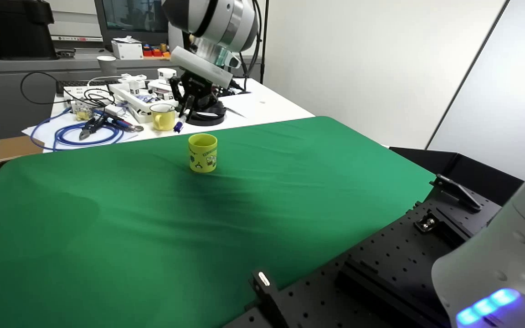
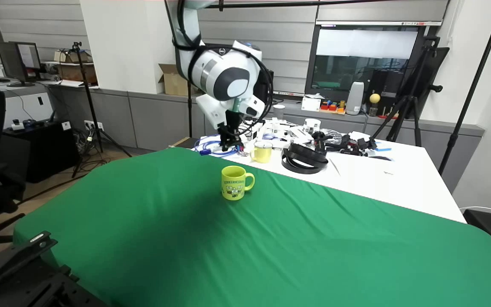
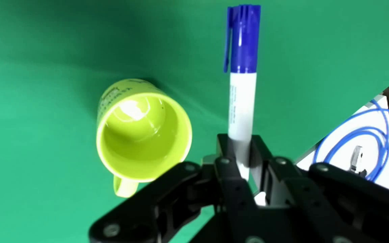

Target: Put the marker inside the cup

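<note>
— Between your fingers (image 3: 257, 150) lies the marker (image 3: 243, 101), reaching past their tips.
— And left of them, in the wrist view, your cup (image 3: 144, 135) stands on the cloth (image 3: 39, 101).
— With the cable coil (image 3: 386, 145) to their right, beyond the cloth's edge.
— In an exterior view, you have a second mug (image 2: 262, 153) on the table (image 2: 399, 187), right of your fingers, behind the cup.

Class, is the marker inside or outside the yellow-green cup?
Outside: every view shows the marker, held in the jaws, apart from the cup.
</note>
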